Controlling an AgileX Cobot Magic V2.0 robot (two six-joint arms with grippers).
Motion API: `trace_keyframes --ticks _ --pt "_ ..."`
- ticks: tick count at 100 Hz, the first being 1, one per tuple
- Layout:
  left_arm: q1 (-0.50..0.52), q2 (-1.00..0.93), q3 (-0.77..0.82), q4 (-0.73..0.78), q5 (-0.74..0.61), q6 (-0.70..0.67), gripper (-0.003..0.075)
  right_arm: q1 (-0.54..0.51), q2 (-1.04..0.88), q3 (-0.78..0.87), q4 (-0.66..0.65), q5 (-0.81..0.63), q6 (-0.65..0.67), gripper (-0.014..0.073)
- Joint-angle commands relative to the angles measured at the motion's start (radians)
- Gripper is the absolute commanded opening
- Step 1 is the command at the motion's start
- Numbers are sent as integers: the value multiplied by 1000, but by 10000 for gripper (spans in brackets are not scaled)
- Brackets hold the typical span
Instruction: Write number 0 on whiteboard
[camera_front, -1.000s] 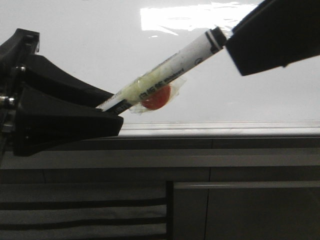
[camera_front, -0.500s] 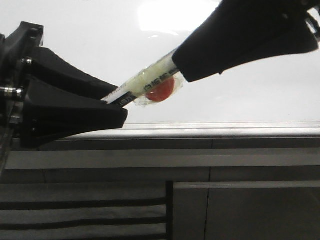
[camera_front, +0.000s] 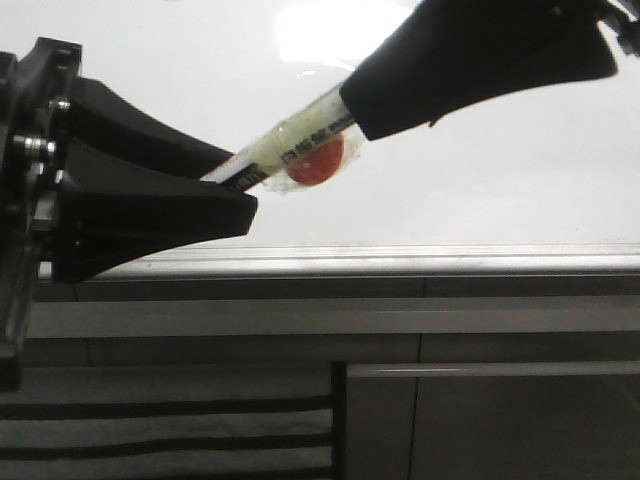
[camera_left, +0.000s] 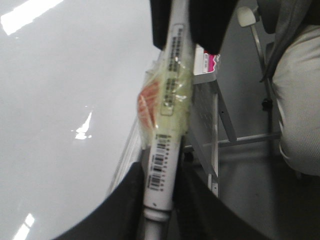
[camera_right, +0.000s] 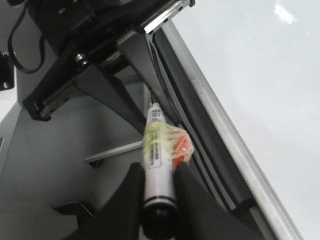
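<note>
Two black grippers are sharing one white marker pen (camera_front: 300, 140) in front of the whiteboard (camera_front: 520, 190), so the step in hand looks like passing the pen rather than writing. The left gripper (camera_front: 235, 195) is pinching the lower end of the barrel, its fingers pressed against both sides. The right gripper (camera_front: 375, 105) is closing around the upper end, where the back of the pen is hidden. A yellowish tape wrap with a red disc (camera_front: 316, 165) is sitting on the barrel between them. The pen is tilting up toward the robot's right, just above the board's silver edge rail (camera_front: 450, 255). No number 0 is showing on the glossy surface yet. Next, the pen probably needs releasing from the left gripper, then the tip brought to the board
</note>
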Motion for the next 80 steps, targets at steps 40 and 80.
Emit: trace_keyframes --ticks 40,80 --pt "-4 -201 -18 -132 50 -18 438 -7 45 -31 121 -96 -9 -76" --pt "-4 -649 -12 -265 333 -167 288 -7 145 -76 105 -182 -40 -76"
